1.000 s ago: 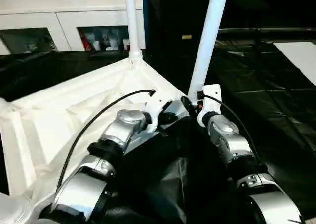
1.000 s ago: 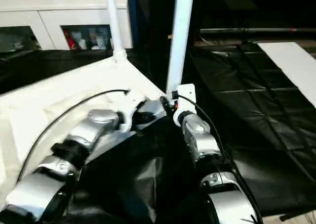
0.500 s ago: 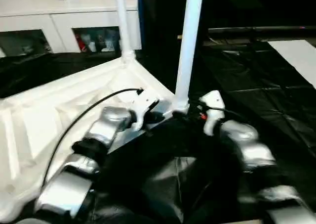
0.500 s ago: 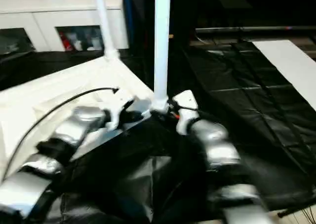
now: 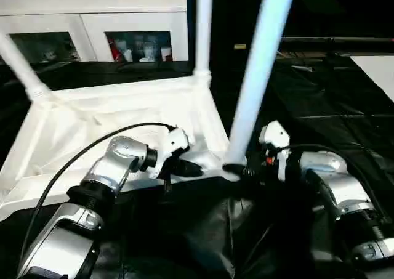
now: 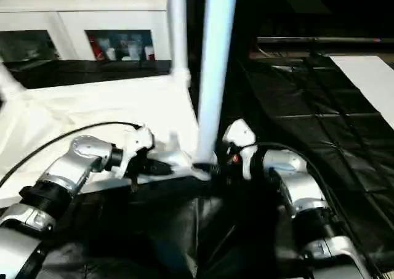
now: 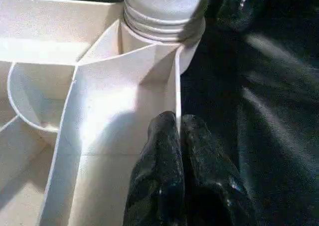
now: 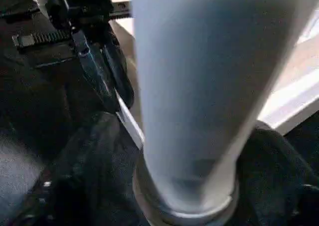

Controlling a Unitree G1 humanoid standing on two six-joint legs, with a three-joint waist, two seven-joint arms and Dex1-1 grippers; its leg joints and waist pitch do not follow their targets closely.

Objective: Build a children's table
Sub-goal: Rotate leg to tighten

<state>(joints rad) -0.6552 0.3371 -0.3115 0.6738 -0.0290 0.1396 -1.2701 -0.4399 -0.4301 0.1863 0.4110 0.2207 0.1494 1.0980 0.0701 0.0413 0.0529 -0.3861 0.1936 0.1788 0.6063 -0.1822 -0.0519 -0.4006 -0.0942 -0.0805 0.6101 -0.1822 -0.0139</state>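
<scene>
Three legs stand up from the upturned table top on black sheeting. Left hand is clenched on the top's edge wall, likely steadying it; right hand grasps the nearest leg at its base, seating it.

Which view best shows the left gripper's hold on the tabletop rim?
Left wrist view: the left gripper has its fingers pinching the thin rim of the tabletop near the leg. Both eye views show that grip small and side-on; the right wrist view shows it partly.
</scene>
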